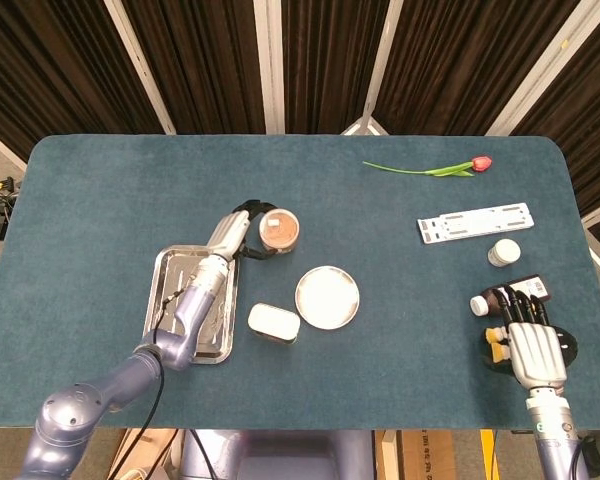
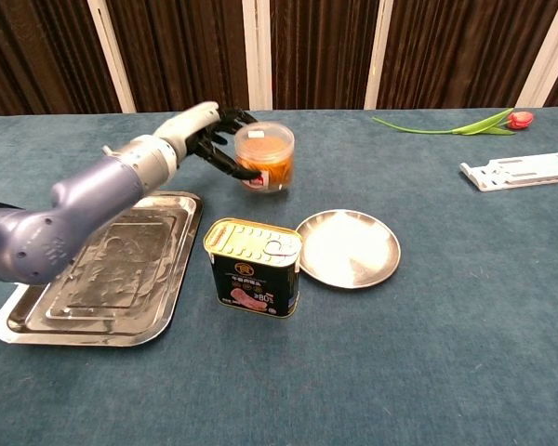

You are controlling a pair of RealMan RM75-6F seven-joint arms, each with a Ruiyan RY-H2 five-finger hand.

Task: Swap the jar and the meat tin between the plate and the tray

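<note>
Jar (image 2: 264, 155) upright, tilted slightly, gripped by left hand (image 2: 214, 139).

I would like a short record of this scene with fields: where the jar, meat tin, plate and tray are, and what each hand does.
jar: lifted off the table, behind the tray and plate
meat tin: upright on the table, between tray and plate
plate: nothing on it
tray: nothing on it
left hand: grips the jar
right hand: near the right edge by small bottles, holds nothing
</note>
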